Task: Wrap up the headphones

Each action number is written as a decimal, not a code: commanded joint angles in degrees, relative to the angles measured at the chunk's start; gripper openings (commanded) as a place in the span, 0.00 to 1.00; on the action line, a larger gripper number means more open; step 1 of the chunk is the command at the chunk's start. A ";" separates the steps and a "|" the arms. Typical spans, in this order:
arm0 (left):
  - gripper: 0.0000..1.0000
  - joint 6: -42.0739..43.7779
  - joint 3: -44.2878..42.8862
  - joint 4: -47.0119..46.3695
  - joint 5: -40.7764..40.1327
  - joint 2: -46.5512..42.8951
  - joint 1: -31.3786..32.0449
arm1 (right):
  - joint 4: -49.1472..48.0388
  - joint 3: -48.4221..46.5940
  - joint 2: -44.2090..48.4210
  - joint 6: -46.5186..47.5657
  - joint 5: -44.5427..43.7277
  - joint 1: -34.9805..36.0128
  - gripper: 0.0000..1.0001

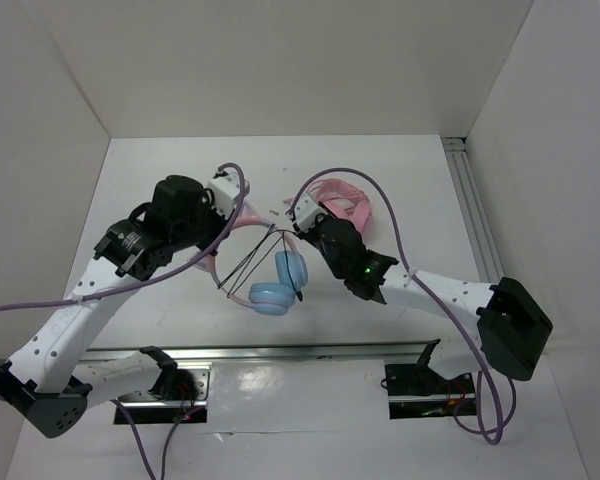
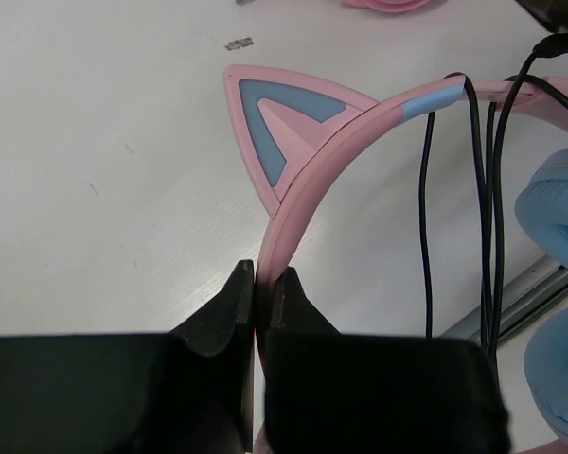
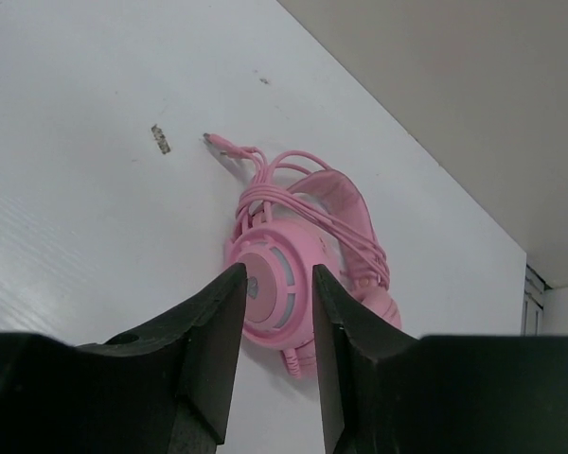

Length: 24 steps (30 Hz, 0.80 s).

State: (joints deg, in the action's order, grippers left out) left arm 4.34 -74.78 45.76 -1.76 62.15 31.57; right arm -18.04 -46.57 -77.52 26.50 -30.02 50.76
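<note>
The headphones (image 1: 278, 288) have light blue ear cups and a pink cat-ear headband (image 2: 312, 180). They hang above the middle of the table. My left gripper (image 1: 218, 228) is shut on the headband, seen in the left wrist view (image 2: 262, 279), just below a cat ear (image 2: 275, 123). The thin black cable (image 2: 426, 208) loops over the headband in several strands, and its plug (image 2: 554, 43) sticks out at the top right. A blue ear cup (image 2: 559, 208) is at the right. My right gripper (image 1: 310, 222) is beside the headband. It is open and empty in the right wrist view (image 3: 279, 274).
All-pink headphones (image 1: 345, 203) with their cable wound round them lie on the table behind my right gripper, also shown in the right wrist view (image 3: 350, 227). Small tape marks (image 1: 275, 212) lie nearby. A metal rail (image 1: 300, 352) runs along the front, another (image 1: 470, 200) along the right. White walls enclose the table.
</note>
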 commanded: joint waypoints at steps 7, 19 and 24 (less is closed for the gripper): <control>0.00 -4.77 -3.26 -5.67 0.17 3.15 -7.31 | -0.33 -1.16 3.77 -4.87 0.14 -2.16 0.61; 0.00 -10.48 -0.80 -16.83 2.46 10.09 -19.08 | 9.68 -4.85 7.29 -18.75 -4.68 -7.78 1.00; 0.00 -12.85 -1.85 -21.48 -1.74 17.03 -24.35 | 18.81 -8.98 9.75 -26.23 -2.86 -7.78 1.00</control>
State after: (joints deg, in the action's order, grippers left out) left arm -4.10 -74.98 32.71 -2.46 76.93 9.82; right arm -5.10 -51.48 -71.13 7.44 -33.15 42.87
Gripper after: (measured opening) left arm 0.122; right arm 0.999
